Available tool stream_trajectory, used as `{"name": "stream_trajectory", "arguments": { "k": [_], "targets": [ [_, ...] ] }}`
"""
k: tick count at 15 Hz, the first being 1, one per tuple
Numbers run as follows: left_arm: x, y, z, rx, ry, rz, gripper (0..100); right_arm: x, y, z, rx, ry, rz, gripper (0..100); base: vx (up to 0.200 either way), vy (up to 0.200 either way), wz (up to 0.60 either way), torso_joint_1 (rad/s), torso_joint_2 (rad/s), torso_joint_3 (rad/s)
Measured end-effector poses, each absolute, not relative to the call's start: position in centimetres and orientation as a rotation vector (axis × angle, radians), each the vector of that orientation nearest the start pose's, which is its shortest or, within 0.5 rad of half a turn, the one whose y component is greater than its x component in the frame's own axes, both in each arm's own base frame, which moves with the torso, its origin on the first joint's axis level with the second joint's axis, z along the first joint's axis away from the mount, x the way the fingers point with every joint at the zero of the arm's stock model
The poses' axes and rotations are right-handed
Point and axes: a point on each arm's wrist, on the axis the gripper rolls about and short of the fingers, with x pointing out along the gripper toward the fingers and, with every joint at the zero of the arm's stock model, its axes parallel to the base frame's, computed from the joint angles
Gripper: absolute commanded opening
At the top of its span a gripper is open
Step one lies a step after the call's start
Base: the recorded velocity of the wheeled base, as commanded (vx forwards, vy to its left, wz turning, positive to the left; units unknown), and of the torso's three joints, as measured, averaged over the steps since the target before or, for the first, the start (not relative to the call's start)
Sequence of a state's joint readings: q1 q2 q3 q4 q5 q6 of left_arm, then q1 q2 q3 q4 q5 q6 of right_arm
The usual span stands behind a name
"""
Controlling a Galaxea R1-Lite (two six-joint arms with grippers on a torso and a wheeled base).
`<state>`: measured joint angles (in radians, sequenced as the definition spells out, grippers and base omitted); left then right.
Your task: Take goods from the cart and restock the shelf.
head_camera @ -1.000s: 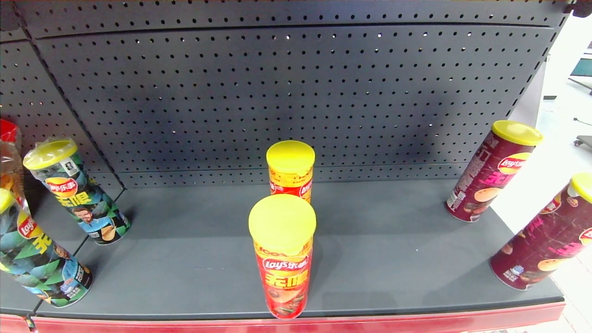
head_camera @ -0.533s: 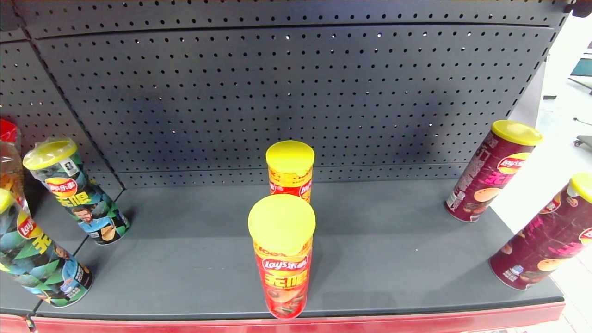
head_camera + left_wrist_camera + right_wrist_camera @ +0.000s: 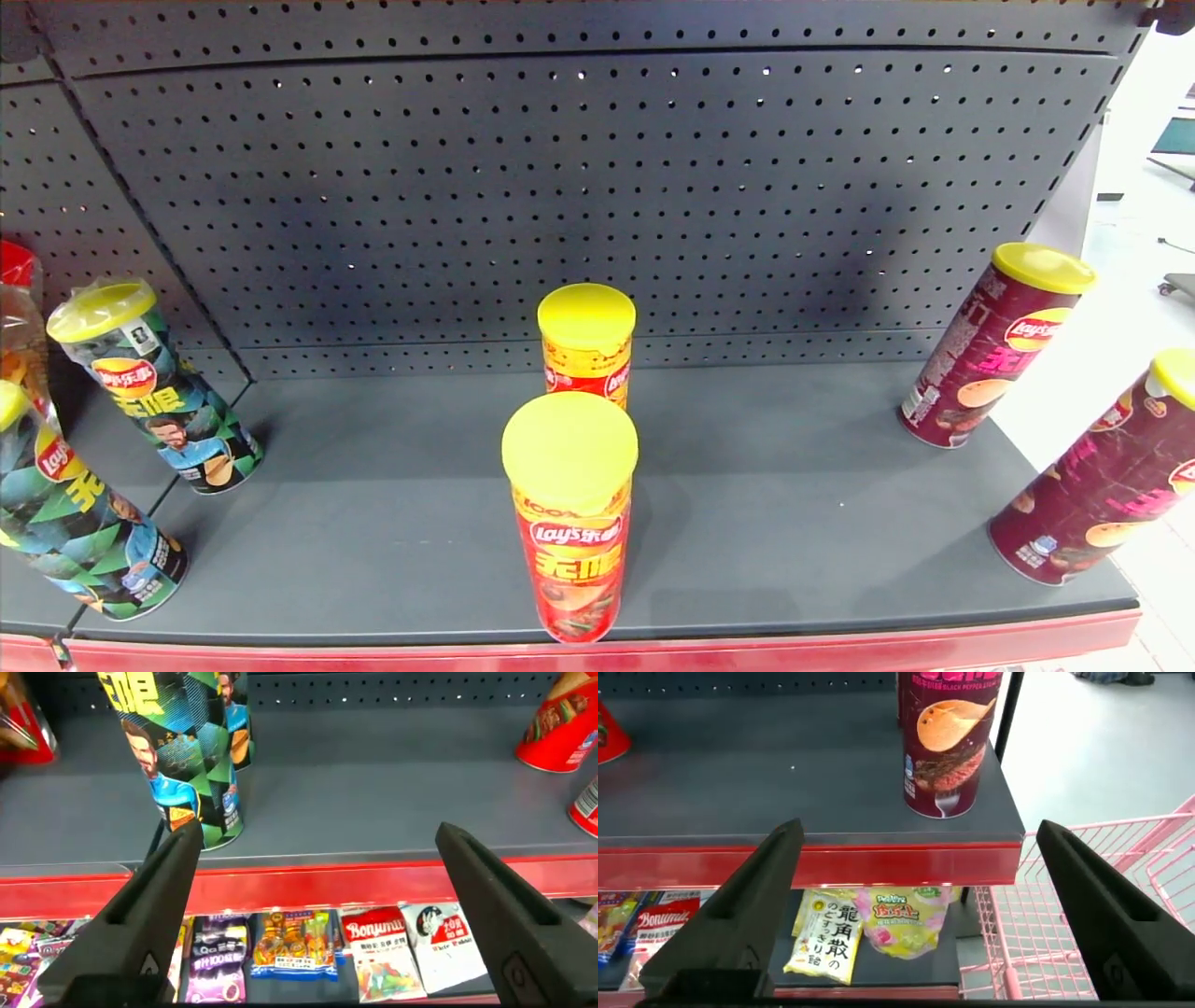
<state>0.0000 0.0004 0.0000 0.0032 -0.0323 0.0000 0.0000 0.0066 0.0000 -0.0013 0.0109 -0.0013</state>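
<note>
Fingers (image 3: 149, 905) of our left gripper (image 3: 318, 835) are spread wide with nothing between them. They hang in front of the red front rail (image 3: 308, 873) of the shelf (image 3: 374, 793). Our right gripper (image 3: 920, 831) is set the same way, its fingers (image 3: 738, 905) far apart and holding nothing, facing the shelf's right end.

The head view gives us the whole shelf board. The front red can (image 3: 571, 551) stands at the front edge in the middle, and the rear red can (image 3: 586, 355) stands behind it near the pegboard back (image 3: 560, 205). At the right are the far maroon can (image 3: 990, 355) and the near maroon can (image 3: 1092, 495). At the left are the far green can (image 3: 159, 392) and the near green can (image 3: 75, 504). All six carry yellow lids.

The left wrist view adds what lies under the board. Below the red rail, a row of snack packets (image 3: 374, 952) sits on a lower shelf. Above the rail, a green can stands upright close to the front edge.

The right wrist view adds the pink wire cart (image 3: 1013, 919), just beside the shelf's right end and lower than the board. We cannot tell what it holds. The near maroon can stands upright by the shelf's right front corner, and yellow and green snack bags (image 3: 868, 933) lie on the level beneath.
</note>
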Motion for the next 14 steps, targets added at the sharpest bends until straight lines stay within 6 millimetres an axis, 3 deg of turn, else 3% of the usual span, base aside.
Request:
{"name": "stream_trajectory", "arguments": {
  "k": [3,14],
  "targets": [
    [-2.28,-0.07,7.51,-0.002,0.004,-0.032,100,-2.24,0.02,7.57,-0.001,0.004,0.01,100,-0.2,0.0,0.0,0.017,0.0,0.001],
    [-2.28,-0.07,7.52,-0.003,0.003,-0.033,100,-2.24,0.03,7.57,0.0,0.003,0.011,100,0.0,0.0,0.0,0.0,0.0,0.0]
  ]
}}
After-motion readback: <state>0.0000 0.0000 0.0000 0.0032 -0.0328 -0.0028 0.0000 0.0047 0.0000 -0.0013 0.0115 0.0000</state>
